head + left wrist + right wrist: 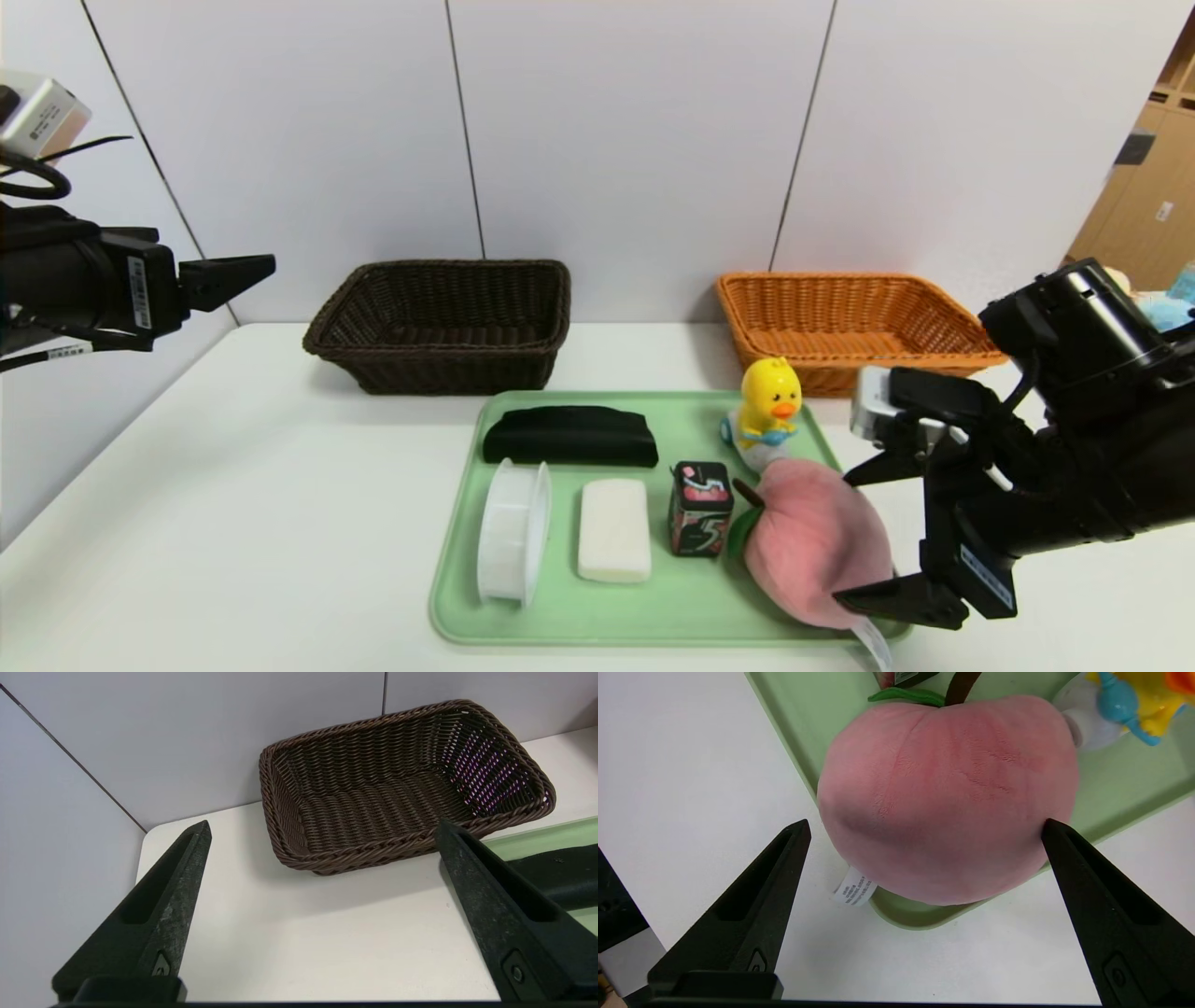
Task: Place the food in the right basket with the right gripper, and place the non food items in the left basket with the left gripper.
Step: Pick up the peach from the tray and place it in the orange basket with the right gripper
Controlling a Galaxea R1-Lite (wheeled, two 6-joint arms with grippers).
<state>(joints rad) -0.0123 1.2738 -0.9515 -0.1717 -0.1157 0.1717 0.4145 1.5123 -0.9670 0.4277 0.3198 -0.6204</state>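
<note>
Right tool (pixel 873 535) spread wide, holding nothing, fingers flanking the peach (pixel 817 541) lying dead ahead on the tray (pixel 560 616) corner, evidently positioned to close on it; left tool (pixel 229 277) open, empty, parked facing the dark basket (pixel 439 327).

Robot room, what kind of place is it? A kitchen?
Probably not a kitchen: more likely a lab or office test room. A plain white table stands against bare panel walls, and wooden lockers show at the far right.
</note>
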